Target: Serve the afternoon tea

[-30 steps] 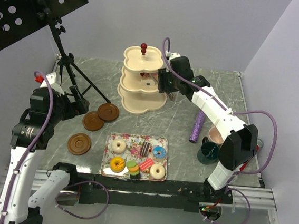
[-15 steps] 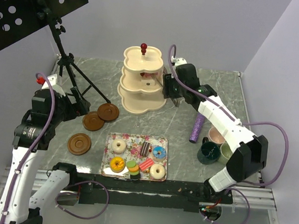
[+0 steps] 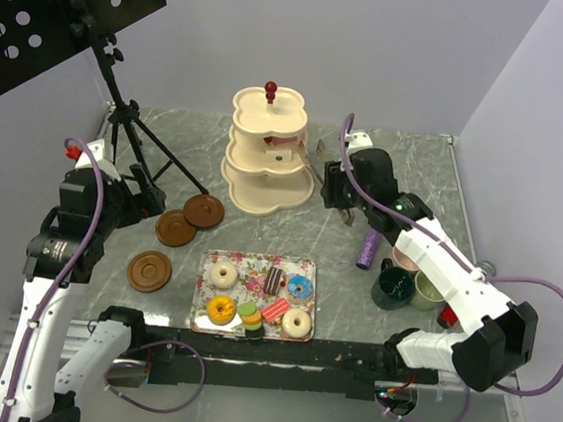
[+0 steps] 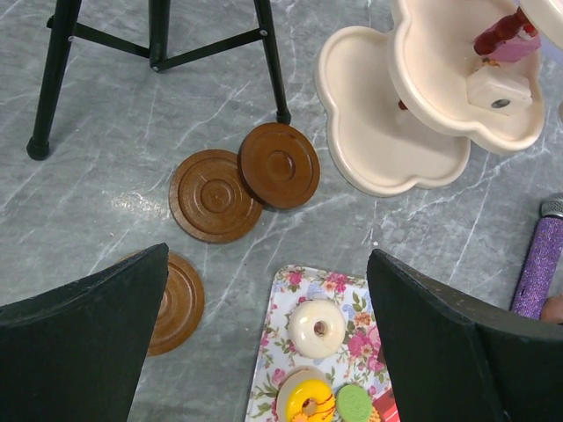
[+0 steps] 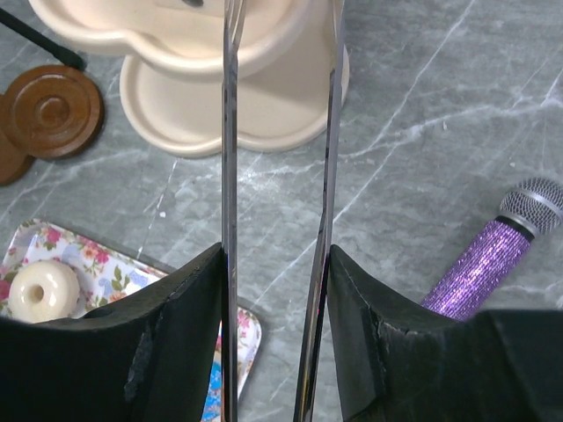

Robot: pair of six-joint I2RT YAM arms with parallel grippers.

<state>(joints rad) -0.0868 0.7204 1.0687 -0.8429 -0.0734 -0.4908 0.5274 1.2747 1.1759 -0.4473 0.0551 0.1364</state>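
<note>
My right gripper is shut on metal tongs, whose blades stand apart and empty, just right of the cream three-tier stand. A pink cake slice lies on the stand's middle tier. Doughnuts, macarons and cake slices lie on the floral tray. Three brown saucers lie left of the tray. My left gripper is open and empty above them. Dark teal, pink and pale green mugs stand at the right.
A purple glittery microphone lies between the stand and the mugs. A black music stand's tripod stands at the back left, by the saucers.
My right arm has drawn back from the stand's middle tier, to the right and nearer, with the tongs. The pink cake slice stays on the tier. The left arm has not moved.
</note>
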